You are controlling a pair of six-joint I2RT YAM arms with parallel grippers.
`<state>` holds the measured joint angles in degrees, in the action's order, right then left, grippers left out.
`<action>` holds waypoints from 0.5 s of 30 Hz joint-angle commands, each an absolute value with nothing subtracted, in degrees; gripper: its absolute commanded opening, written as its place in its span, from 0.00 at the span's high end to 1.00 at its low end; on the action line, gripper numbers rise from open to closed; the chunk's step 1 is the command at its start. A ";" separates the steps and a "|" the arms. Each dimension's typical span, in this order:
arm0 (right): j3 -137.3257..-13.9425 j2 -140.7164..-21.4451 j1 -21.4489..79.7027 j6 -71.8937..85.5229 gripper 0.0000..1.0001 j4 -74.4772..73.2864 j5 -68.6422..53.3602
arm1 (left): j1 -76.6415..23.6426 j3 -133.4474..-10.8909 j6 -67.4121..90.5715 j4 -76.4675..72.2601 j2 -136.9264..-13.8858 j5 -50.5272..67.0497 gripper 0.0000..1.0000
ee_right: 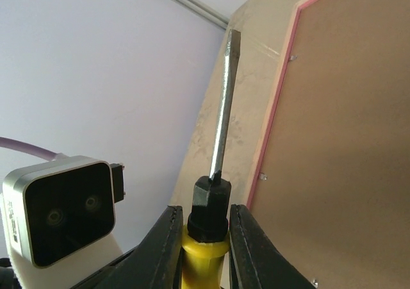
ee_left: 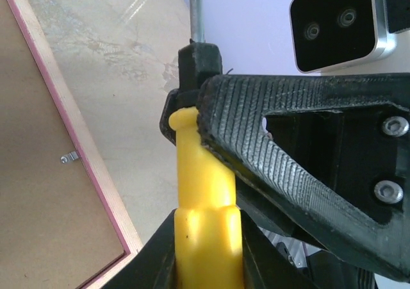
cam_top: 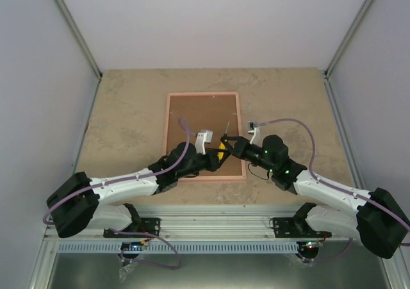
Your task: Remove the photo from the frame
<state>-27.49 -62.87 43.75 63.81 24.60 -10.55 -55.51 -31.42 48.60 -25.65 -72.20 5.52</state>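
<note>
**Top view.** The frame (cam_top: 195,113) lies brown back uppermost at the middle of the surface (cam_top: 128,103), its pink rim showing on all 4 sides. The 2 arms meet over its near right part.

**Wrist views.** The right pincer (cam_top: 232,147) is clamped on the black collar of a yellow-handled screwdriver (ee_right: 221,109), whose blade points away from the bases. The left pincer (cam_top: 211,159) grips the yellow handle lower down. A metal clip (ee_left: 69,156) sits on the back near the rim.

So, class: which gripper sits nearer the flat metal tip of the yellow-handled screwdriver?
Right. The right gripper clamps the black collar below the shaft; the left gripper holds the yellow handle, farther from the tip.
</note>
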 commanded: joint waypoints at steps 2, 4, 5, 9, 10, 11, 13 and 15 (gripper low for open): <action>-26.08 -62.45 44.92 63.62 0.99 27.39 -12.40 | -53.92 -31.01 48.24 -27.60 -69.73 6.00 0.85; -26.27 -62.33 44.93 63.29 0.99 26.90 -12.27 | -53.42 -31.51 47.74 -26.99 -69.57 6.46 0.90; -26.40 -62.24 45.02 63.00 0.99 26.32 -12.24 | -53.24 -31.73 47.37 -26.28 -69.52 6.67 0.93; -26.59 -60.99 44.87 61.61 0.95 23.02 -9.94 | -52.92 -32.50 44.13 -21.58 -68.12 4.66 1.00; -26.71 -60.48 44.60 60.97 0.93 22.11 -9.63 | -52.91 -32.78 42.73 -19.97 -67.53 3.72 1.00; -26.98 -59.81 44.08 60.33 0.90 20.96 -9.54 | -52.91 -33.24 41.10 -17.92 -66.90 2.87 1.00; -28.51 -59.18 42.12 58.22 0.84 17.88 -10.96 | -52.95 -34.80 37.43 -13.21 -65.97 1.41 1.00; -30.89 -59.14 40.59 55.34 0.76 13.66 -12.56 | -52.93 -36.45 33.83 -8.45 -65.28 0.32 1.00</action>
<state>-27.53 -60.75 43.72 61.36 22.90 -11.79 -54.28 -32.56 41.98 -17.82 -68.12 7.60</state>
